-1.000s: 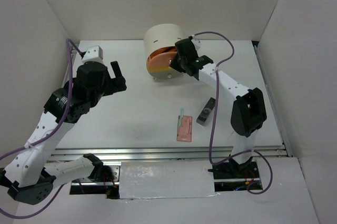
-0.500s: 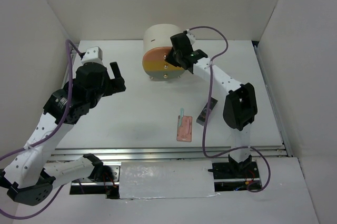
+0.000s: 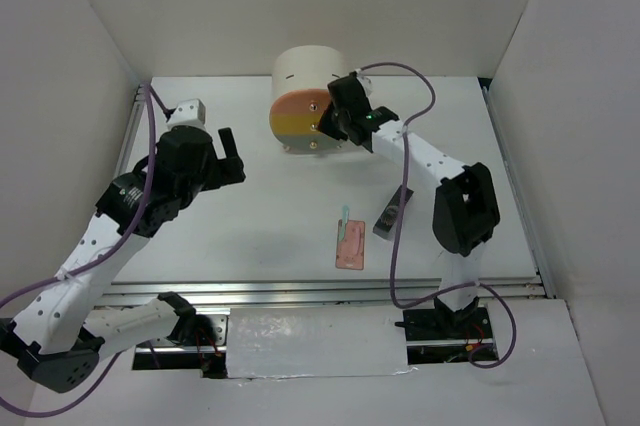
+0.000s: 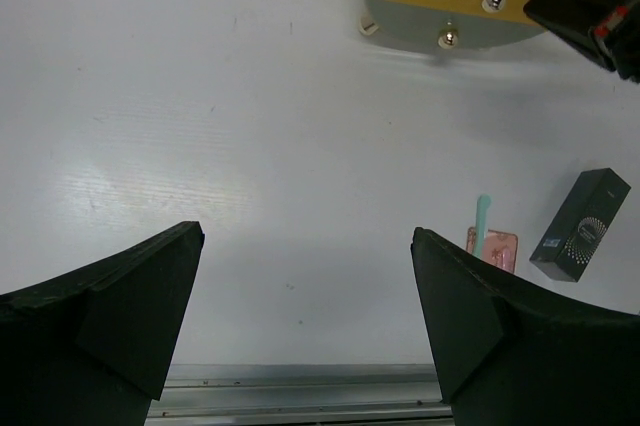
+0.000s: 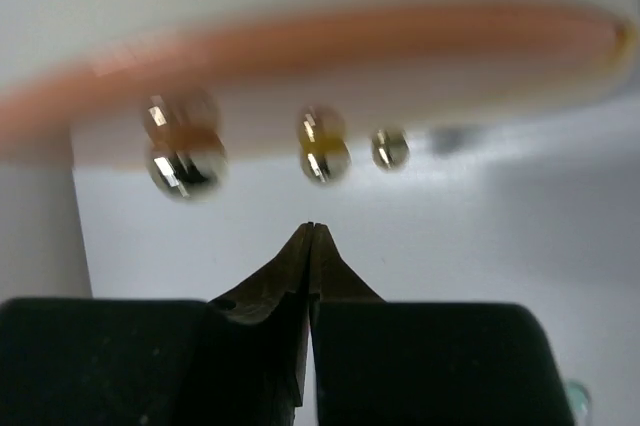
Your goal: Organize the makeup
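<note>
A: Where is the makeup?
B: Toward 5 o'clock on the table (image 3: 250, 221). The pink palette (image 3: 349, 246) lies there with the teal stick (image 3: 344, 214) touching its far end, and the dark grey case (image 3: 392, 212) is just beside, at its 2 o'clock.
A: And the pincers?
B: The right gripper (image 5: 310, 231) is pressed together on nothing, before the drum box (image 3: 305, 76) knobs (image 5: 325, 151) at 12 o'clock. The left gripper (image 4: 308, 234) is spread wide at 9 o'clock.

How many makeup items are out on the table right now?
3: a flat pink palette mid-table, a pale teal stick overlapping its far end, and a dark grey case just right of them. Others may be hidden.
</note>
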Robot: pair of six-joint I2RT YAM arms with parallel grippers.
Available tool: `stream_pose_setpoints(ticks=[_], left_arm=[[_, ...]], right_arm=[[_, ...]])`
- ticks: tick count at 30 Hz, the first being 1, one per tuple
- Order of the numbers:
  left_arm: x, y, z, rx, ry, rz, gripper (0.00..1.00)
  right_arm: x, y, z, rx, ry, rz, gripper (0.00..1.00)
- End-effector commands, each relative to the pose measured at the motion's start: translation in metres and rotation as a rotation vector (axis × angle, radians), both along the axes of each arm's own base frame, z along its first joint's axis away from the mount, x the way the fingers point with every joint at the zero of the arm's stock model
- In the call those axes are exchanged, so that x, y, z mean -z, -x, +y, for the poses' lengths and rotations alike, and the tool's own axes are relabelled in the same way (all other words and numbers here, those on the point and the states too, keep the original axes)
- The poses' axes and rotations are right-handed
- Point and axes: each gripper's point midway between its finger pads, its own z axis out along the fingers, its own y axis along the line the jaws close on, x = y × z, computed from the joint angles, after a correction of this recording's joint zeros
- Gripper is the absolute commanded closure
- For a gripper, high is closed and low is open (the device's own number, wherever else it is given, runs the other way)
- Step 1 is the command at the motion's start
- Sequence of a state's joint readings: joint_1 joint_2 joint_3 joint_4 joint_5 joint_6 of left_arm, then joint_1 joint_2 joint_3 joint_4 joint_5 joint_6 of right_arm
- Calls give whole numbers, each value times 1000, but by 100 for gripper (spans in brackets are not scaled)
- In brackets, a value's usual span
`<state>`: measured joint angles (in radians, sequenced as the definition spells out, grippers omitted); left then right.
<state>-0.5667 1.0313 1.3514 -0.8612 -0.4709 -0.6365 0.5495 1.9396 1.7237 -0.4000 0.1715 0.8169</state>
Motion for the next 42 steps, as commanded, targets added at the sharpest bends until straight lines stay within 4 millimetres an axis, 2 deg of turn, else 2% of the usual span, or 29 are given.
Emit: stream_pose_setpoints(ticks=[1, 2, 5, 7, 8, 9, 10, 12, 14, 15, 17, 18, 19, 20, 21, 22, 24, 25, 28, 32, 35, 42], left_arm=[[-4, -4, -11, 21, 73, -39, 0], [3, -5, -15, 35, 80, -23, 1], [10, -10, -28, 71, 113, -19, 1], [13, -15, -36, 86, 135, -23, 0], [13, -14, -41, 104, 151, -18, 1], [13, -15, -44, 113, 163, -19, 1], [10, -16, -46, 116, 178, -27, 1], [4, -14, -50, 134, 199, -37, 0], [1, -12, -49, 137, 201, -39, 1], [-1, -10, -48, 140, 204, -42, 1], [0, -4, -44, 140, 192, -28, 1], [-2, -1, -42, 141, 191, -30, 1], [-3, 2, -41, 150, 189, -27, 1], [-3, 6, -40, 154, 189, -23, 1], [-7, 10, -37, 157, 195, -35, 1], [-7, 13, -37, 161, 198, -37, 0], [-13, 20, -32, 163, 210, -58, 1], [-14, 25, -28, 158, 212, -62, 1], [-16, 32, -22, 149, 211, -64, 1], [-18, 42, -4, 102, 172, -66, 1], [-22, 50, 8, 75, 156, -75, 1], [-25, 52, 11, 73, 144, -76, 1]], right_arm=[[-70, 36, 4, -64, -130, -146, 96], [-67, 43, 2, -72, -139, -154, 91], [-85, 63, -7, -90, -174, -198, 73], [-83, 75, -14, -98, -188, -223, 62], [-78, 78, -15, -110, -195, -228, 50], [-77, 82, -15, -140, -218, -228, 46], [-61, 85, -14, -160, -233, -218, 42], [-50, 89, -6, -247, -322, -234, 34], [-50, 90, 0, -291, -379, -265, 28], [-42, 88, 3, -303, -395, -257, 27], [-47, 82, 10, -331, -436, -284, 20], [-36, 77, 14, -333, -438, -263, 19], [-43, 71, 18, -338, -448, -282, 19], [-43, 66, 20, -335, -452, -280, 19], [-34, 60, 23, -328, -449, -263, 19], [-37, 52, 23, -304, -447, -264, 19], [-16, 40, 23, -255, -417, -194, 19], [-13, 29, 22, -216, -411, -187, 20], [-4, 21, 21, -197, -414, -174, 21], [9, 11, 13, -147, -432, -152, 23], [20, 4, 14, -146, -424, -131, 27], [15, -12, 12, -141, -440, -155, 34]])
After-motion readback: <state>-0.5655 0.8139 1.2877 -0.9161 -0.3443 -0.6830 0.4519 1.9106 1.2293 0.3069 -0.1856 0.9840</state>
